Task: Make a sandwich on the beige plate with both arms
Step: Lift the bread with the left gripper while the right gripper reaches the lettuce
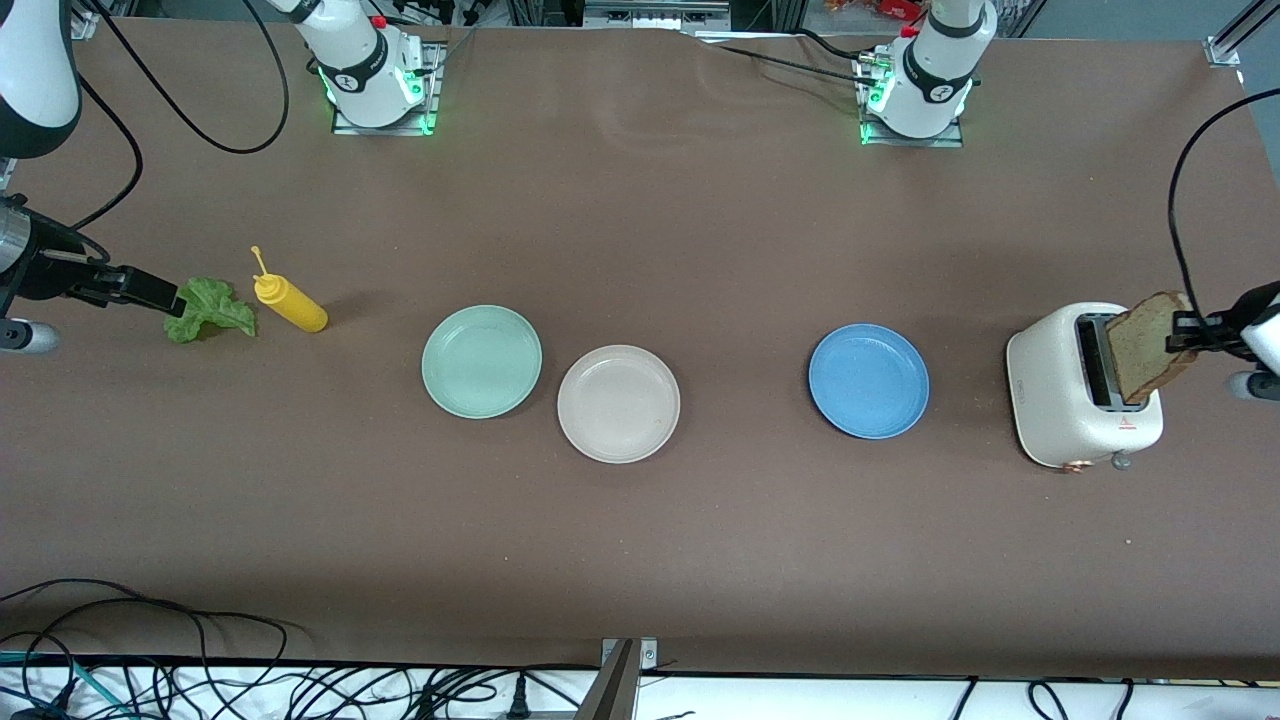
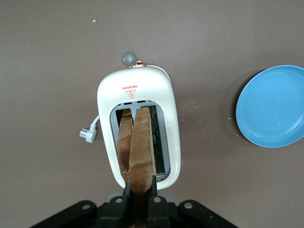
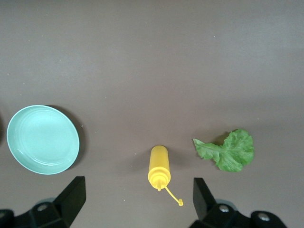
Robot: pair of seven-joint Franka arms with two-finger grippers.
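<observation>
Left gripper [image 2: 140, 202] is clamped on a bread slice [image 2: 140, 152], lifted partly out of the white toaster [image 2: 168, 109]; a second slice [image 2: 124, 135] sits in the slot. Right gripper [image 3: 137, 194], fingers spread wide and holding nothing, hangs above the yellow bottle [image 3: 159, 166] and lettuce leaf [image 3: 230, 151]. Beige plate [image 1: 618, 403] lies bare between mint-green plate [image 1: 481, 361] and blue plate [image 1: 868, 380].

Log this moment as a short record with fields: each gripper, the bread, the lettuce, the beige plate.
left gripper: jaws shut on a bread slice, over the toaster
second slice: in the toaster slot
right gripper: jaws open, above the mustard bottle near the lettuce leaf
beige plate: bare, between mint-green plate and blue plate
</observation>
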